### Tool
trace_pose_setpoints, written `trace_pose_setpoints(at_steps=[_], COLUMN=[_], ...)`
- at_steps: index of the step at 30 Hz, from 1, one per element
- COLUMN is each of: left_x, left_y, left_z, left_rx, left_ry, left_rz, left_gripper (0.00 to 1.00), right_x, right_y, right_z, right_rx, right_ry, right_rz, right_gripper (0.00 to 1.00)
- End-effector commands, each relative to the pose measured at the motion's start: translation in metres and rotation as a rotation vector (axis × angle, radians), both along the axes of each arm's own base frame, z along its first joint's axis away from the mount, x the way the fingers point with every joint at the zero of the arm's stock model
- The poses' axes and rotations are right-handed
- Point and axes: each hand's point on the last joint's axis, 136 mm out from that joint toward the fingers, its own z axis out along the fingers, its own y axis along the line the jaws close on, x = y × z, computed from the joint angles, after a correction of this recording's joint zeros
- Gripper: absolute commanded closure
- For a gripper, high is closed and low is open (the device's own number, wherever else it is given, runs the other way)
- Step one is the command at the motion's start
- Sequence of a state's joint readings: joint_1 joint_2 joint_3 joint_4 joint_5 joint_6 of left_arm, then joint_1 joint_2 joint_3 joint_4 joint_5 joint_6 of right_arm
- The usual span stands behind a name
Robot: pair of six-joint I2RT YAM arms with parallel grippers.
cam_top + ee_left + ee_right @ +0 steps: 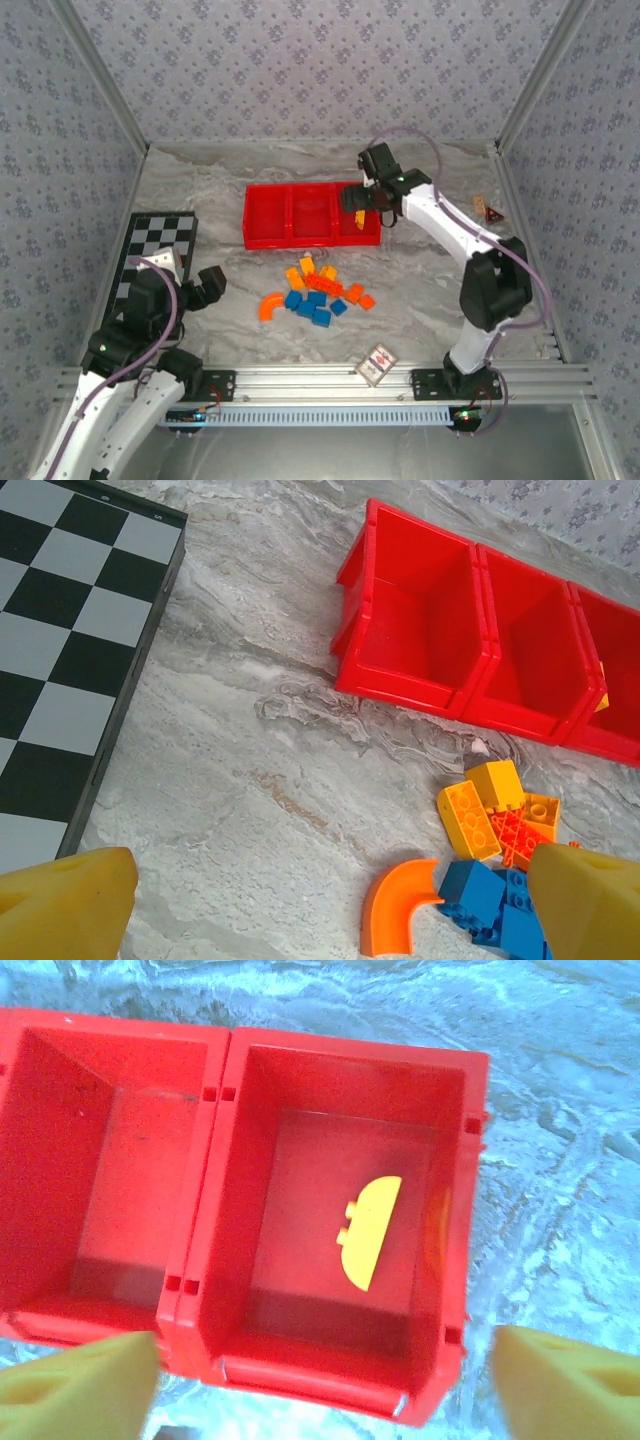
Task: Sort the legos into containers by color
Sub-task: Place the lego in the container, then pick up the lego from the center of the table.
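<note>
Yellow lego [370,1232] in compartment [300,1190], beneath parted jaws

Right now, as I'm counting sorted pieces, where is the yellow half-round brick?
The yellow half-round brick lies in the right-end compartment of the red tray, in the right wrist view beneath the open right gripper.

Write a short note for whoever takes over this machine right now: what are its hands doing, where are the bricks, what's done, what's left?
Left hand: open, holding nothing, beside the checkerboard.
Right hand: open, holding nothing, above the right compartment of the red tray.
Done: one yellow piece lies in that compartment; the other two compartments look bare.
Left: the brick pile of blue, orange and yellow, plus the orange arch, all on the table in front of the tray.
</note>
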State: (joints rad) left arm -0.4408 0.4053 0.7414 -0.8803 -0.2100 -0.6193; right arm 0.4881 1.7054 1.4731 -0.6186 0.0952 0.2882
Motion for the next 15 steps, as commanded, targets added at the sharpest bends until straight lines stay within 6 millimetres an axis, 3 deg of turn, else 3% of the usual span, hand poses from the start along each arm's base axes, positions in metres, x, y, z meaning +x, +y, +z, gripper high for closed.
trace_pose_setpoints(at_steps=[1, 5, 8, 12, 15], left_x=[0.001, 0.003, 0.005, 0.007, 0.008], left_y=[0.001, -0.001, -0.004, -0.005, -0.006], left_z=[-0.004, -0.006, -0.008, -0.009, -0.008], left_rx=[0.023, 0.026, 0.022, 0.020, 0.021], left_ry=[0.018, 0.024, 0.020, 0.016, 0.011], left_rz=[0.003, -0.005, -0.012, -0.020, -0.025], left_gripper=[0.00, 0.00, 0.00, 0.00, 0.00], right_x=[-0.024, -0.050, -0.071, -0.093, -0.108], right_y=[-0.019, -0.031, -0.016, 0.004, 0.015], right_z=[-0.001, -0.004, -0.015, -0.027, -0.053], right_rx=[0.001, 0.073, 0.140, 0.065, 0.065], right_ry=[0.018, 0.042, 0.101, 0.114, 0.176], right_rz=[-0.115, -0.218, -0.205, -0.182, -0.167], right_gripper=[0.00, 0.00, 0.00, 0.00, 0.00])
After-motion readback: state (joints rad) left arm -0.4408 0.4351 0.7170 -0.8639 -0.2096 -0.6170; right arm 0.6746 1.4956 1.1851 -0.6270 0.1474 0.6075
